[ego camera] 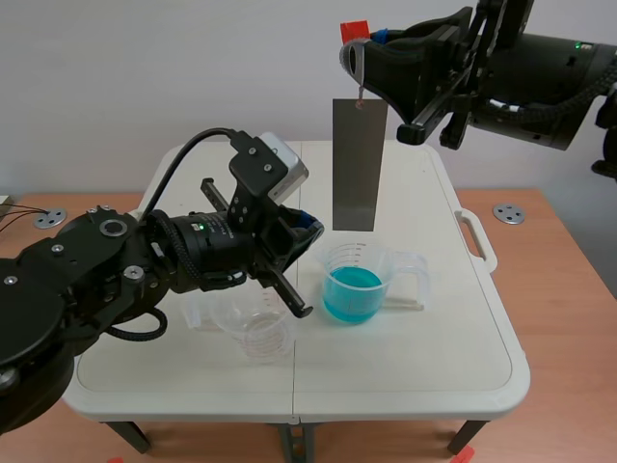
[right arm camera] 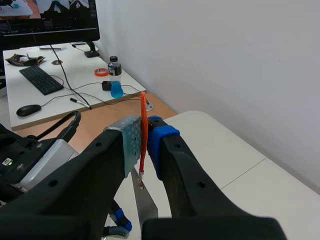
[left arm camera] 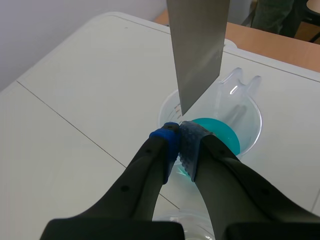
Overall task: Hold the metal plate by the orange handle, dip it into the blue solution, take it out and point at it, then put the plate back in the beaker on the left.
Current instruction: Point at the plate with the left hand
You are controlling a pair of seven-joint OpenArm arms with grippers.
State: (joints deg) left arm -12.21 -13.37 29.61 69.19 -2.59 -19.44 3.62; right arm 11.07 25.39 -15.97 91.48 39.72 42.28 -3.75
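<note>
Your right tool (right arm camera: 145,145) is up high, pinching the orange handle (right arm camera: 143,125) between its two pads. The metal plate (ego camera: 355,164) hangs straight down from that handle, upright, with its bottom edge in the air above the beaker (ego camera: 384,257) holding the blue solution (ego camera: 352,289). So the plate is out of the liquid and clear of the rim.

Your left tool (left arm camera: 177,142) has its fingers pressed together on nothing, with the tips right at the plate's lower corner. From the left wrist view you can't tell if they actually touch it or stop just short. The blue solution sits just past those tips.

The empty beaker (ego camera: 253,328) stands upright on the white table (ego camera: 434,338), just beside the blue one on the robot's left — it's partly tucked under the left arm.
</note>
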